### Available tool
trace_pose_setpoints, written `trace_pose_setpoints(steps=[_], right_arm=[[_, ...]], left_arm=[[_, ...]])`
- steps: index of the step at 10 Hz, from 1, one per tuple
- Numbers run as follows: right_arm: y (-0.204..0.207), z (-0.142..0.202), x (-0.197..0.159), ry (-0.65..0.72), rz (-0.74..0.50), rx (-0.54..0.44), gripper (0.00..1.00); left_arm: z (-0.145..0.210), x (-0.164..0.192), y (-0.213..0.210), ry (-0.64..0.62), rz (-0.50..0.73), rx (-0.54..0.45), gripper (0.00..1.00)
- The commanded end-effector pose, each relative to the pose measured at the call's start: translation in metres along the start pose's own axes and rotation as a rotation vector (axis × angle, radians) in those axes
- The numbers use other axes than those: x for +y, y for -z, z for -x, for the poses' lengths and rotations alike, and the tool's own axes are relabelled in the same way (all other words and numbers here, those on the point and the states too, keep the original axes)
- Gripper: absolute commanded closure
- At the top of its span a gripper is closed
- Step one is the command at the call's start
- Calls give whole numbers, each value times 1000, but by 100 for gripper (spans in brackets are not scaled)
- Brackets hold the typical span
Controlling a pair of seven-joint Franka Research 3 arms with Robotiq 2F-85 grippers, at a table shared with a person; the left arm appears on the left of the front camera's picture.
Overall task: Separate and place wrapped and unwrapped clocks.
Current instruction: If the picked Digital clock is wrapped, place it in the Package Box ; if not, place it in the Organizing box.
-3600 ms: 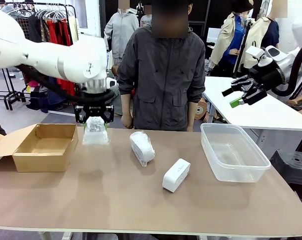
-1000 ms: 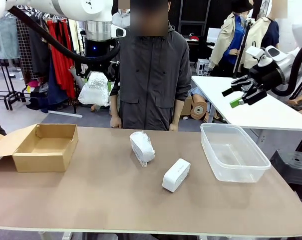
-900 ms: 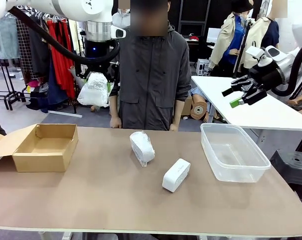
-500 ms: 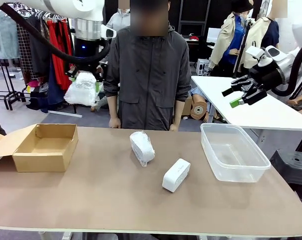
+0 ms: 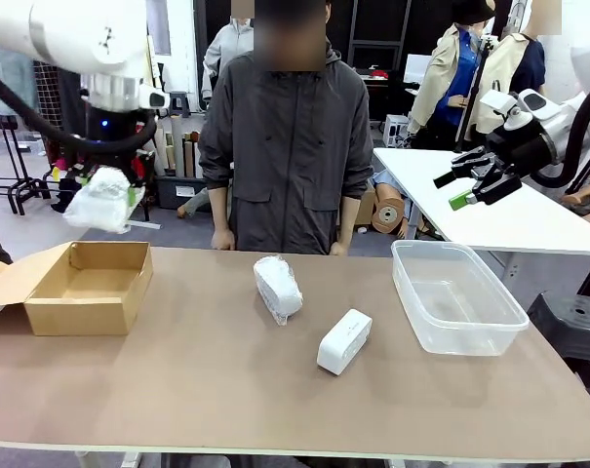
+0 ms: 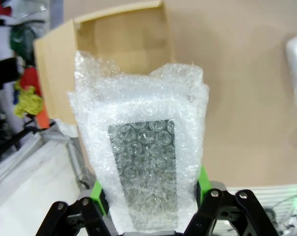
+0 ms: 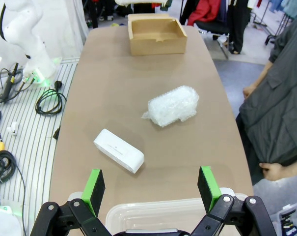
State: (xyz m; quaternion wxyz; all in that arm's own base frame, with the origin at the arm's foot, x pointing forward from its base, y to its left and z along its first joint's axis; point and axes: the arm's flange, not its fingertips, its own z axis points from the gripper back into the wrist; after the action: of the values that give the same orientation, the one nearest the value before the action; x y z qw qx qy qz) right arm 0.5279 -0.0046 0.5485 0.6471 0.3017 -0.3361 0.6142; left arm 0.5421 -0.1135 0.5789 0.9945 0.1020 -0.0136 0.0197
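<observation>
CHANGE: left gripper (image 5: pixel 98 185), jaws clamped on one wrapped clock (image 6: pixel 143 147), has swung left from beside the person to high above the cardboard box (image 5: pixel 80 317) | MEANING: descent and release into box judged next | OUTSTANDING: second wrapped clock (image 5: pixel 277 288) and bare clock (image 5: pixel 344 341) on table, apart | right gripper (image 5: pixel 449 191) jaws wide open, empty, raised near clear tub (image 5: pixel 451 341).

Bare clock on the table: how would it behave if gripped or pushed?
The bare clock probably stays rigid: its white shell looks hard and smooth. That smoothness and the rounded edges may let it slip in a loose grip. It lies flat on the table, so a push would likely slide it rather than roll or tip it.
</observation>
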Motion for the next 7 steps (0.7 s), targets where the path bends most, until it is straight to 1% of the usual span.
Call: trace_pose_setpoints(steps=[1,2,4,5,7], right_arm=[[0,-1,2,-2,3,-2,0],[0,-1,2,-2,3,-2,0],[0,-1,2,-2,3,-2,0],[0,-1,2,-2,3,-2,0],[0,-1,2,-2,3,-2,0]], left_arm=[[12,13,18,-23,-88,-76,100],[10,18,28,-56,-109,-109,100],[4,33,44,-72,-123,-134,100],[0,41,54,-80,-110,-127,100],[-5,55,62,-137,-68,-113,100]])
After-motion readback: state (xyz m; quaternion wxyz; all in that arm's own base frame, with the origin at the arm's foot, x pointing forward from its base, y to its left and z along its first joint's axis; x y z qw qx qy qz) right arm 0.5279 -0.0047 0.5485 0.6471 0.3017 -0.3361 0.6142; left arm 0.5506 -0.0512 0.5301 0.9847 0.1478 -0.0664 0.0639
